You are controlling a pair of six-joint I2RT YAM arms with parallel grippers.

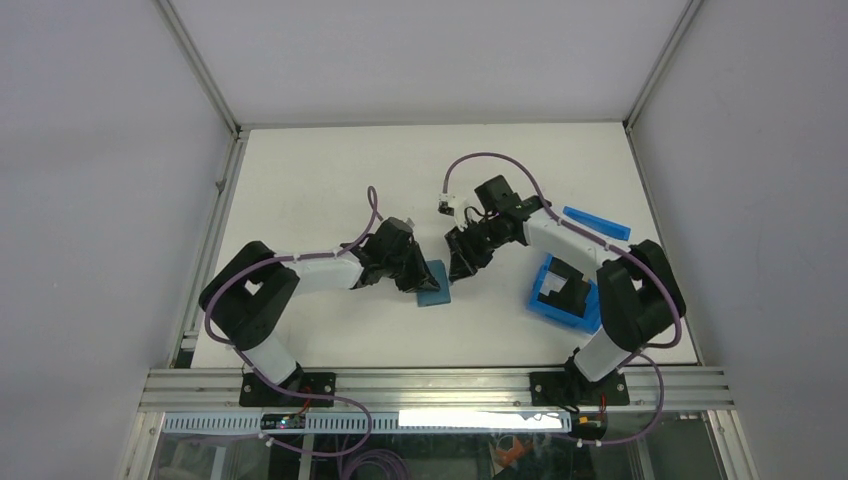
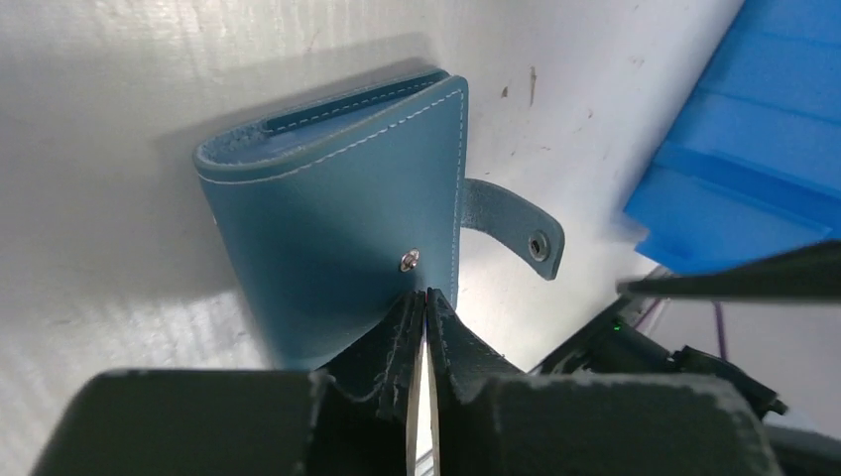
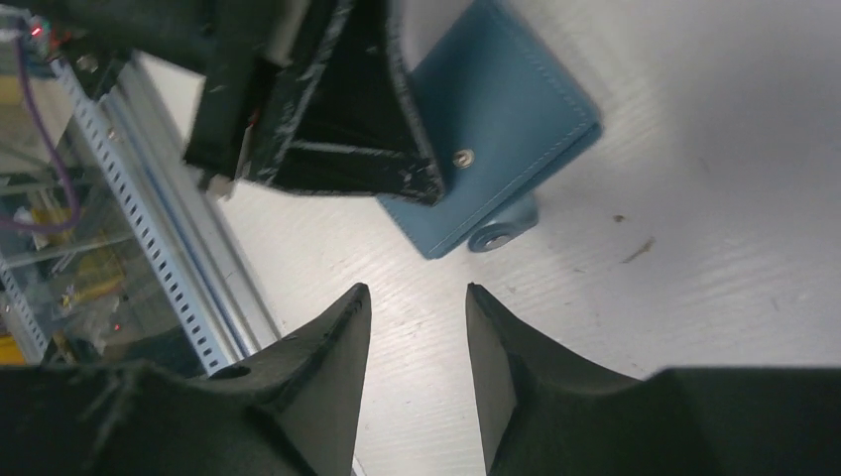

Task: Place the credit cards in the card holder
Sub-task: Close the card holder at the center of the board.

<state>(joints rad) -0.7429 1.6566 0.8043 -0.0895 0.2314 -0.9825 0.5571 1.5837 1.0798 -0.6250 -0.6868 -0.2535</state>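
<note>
The teal-blue card holder (image 1: pixel 434 283) lies folded on the white table between the two arms. It also shows in the left wrist view (image 2: pixel 337 228) and the right wrist view (image 3: pixel 506 129), with its snap tab (image 2: pixel 516 223) loose and unbuttoned. My left gripper (image 2: pixel 426 295) is shut, its tips resting on the holder's top cover beside the snap button; it also shows in the top view (image 1: pixel 418 272). My right gripper (image 3: pixel 417 293) is open and empty, hovering over bare table just right of the holder (image 1: pixel 462 262). Dark and pale cards (image 1: pixel 553 285) lie in the blue bin.
A bright-blue plastic bin (image 1: pixel 590 310) stands at the right, partly under the right arm. A blue lid strip (image 1: pixel 597 222) lies behind it. The table's metal front rail (image 3: pixel 169 248) runs well in front of the holder.
</note>
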